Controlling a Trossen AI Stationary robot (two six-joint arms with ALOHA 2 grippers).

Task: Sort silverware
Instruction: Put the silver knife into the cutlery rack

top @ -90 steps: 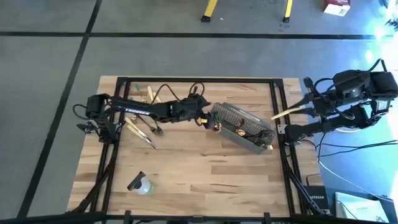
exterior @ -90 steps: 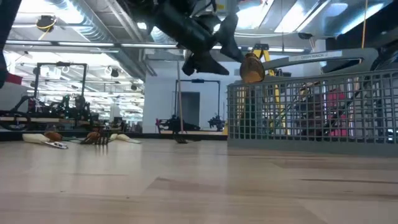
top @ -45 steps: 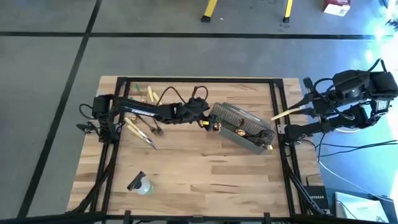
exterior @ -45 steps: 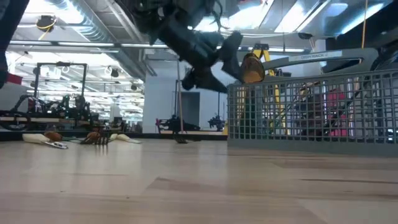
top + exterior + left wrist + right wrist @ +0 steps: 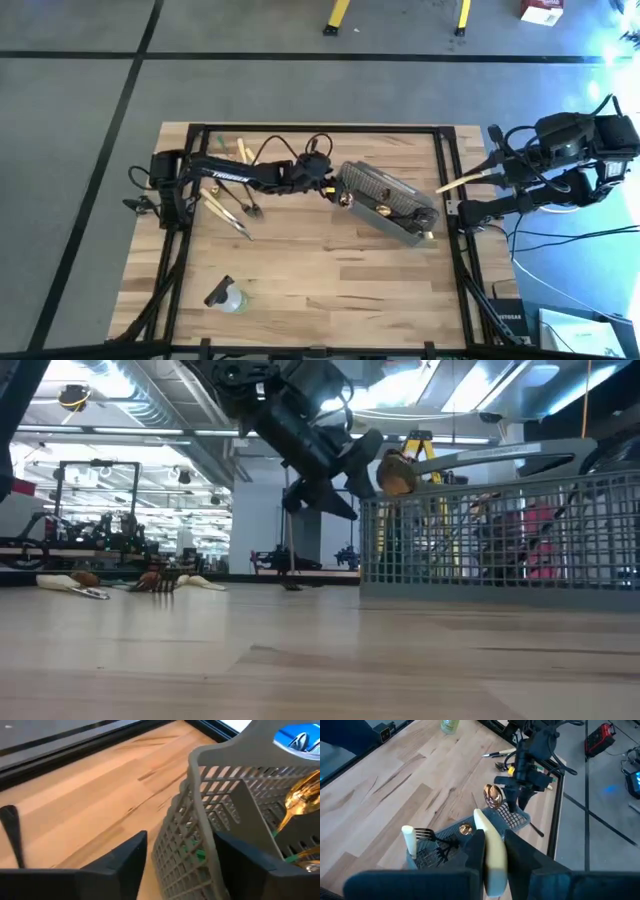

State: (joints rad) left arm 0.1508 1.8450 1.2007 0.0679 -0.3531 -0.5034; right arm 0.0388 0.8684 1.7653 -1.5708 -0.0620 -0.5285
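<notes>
Your left gripper (image 5: 177,865) straddles the basket (image 5: 392,205) rim, jaws wide, apparently empty; lift clear gently. Right gripper (image 5: 490,857) clamps a tan utensil (image 5: 489,847), parked beside the table

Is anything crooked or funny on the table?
Yes. The grey basket sits slanted to the table edges. The left hand straddles its end wall, and a gold spoon pokes above the rim there.

Robotics lab/workshop: ceiling ducts (image 5: 150,405), more rigs (image 5: 95,510), taped concrete floor (image 5: 80,90).
</notes>
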